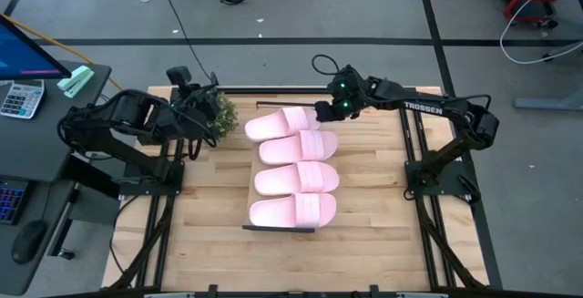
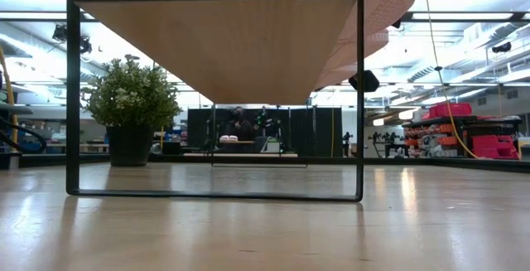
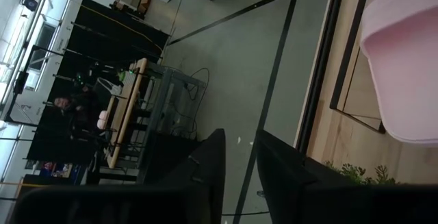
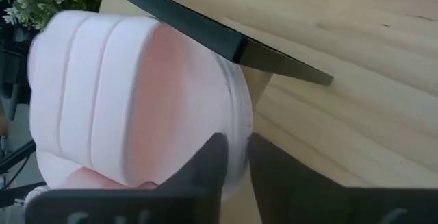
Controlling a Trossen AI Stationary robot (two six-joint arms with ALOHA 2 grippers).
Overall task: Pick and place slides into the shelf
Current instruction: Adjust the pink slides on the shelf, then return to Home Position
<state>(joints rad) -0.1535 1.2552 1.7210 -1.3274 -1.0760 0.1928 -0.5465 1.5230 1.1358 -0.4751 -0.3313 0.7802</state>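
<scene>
four soft light pink foam slides [image 1: 293,166] with wide straps lie in a row on the long narrow light wood shelf with a thin black metal frame [image 1: 278,229], which stands on the larger wooden tabletop [image 1: 373,216]. the far slide [image 4: 137,94] sits tilted at the shelf's back end. the right gripper [image 1: 325,111] is at that slide's edge, its dark fingers [image 4: 209,159] narrowly parted astride the rim. the left gripper [image 1: 202,114] hangs beside a small green potted plant [image 1: 219,113], well clear of the slides, fingers [image 3: 212,155] slightly apart, holding nothing.
</scene>
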